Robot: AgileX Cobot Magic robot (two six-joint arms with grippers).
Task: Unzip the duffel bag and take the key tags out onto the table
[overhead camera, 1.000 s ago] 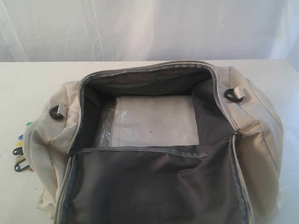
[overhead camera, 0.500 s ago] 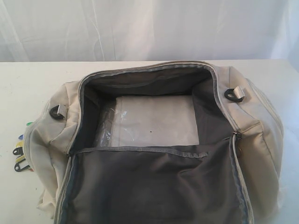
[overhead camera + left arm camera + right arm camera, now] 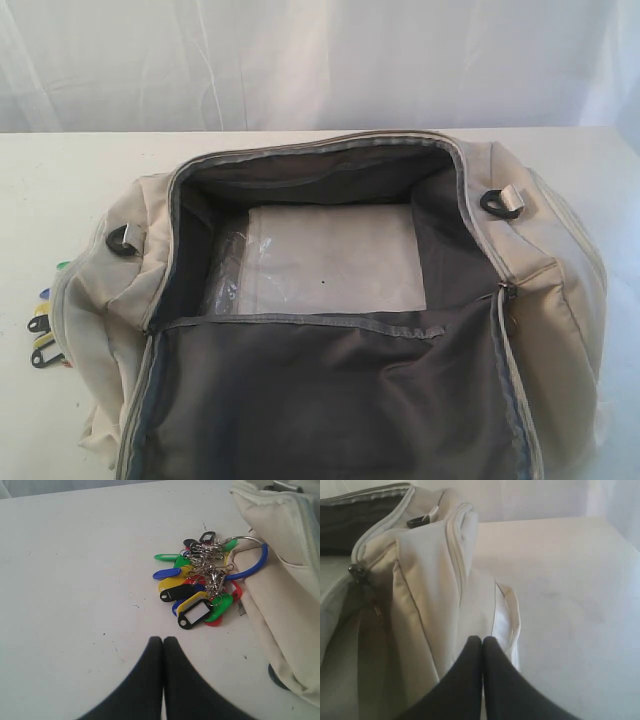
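Cream duffel bag unmoved, key tags still on table, left pincer and right pincer pressed together.

cream duffel bag, grey lining; multicoloured key tags; white table

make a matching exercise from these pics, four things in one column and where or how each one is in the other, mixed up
Things
1. duffel bag
2. key tags
3. left gripper
4. right gripper

Place or state
A. shut, close to the bag's cream outer side
B. unzipped, dark inside showing
C. shut, pointing toward the colourful bunch
D. lying on the table right beside the bag

Pairs: 1-B, 2-D, 3-C, 4-A
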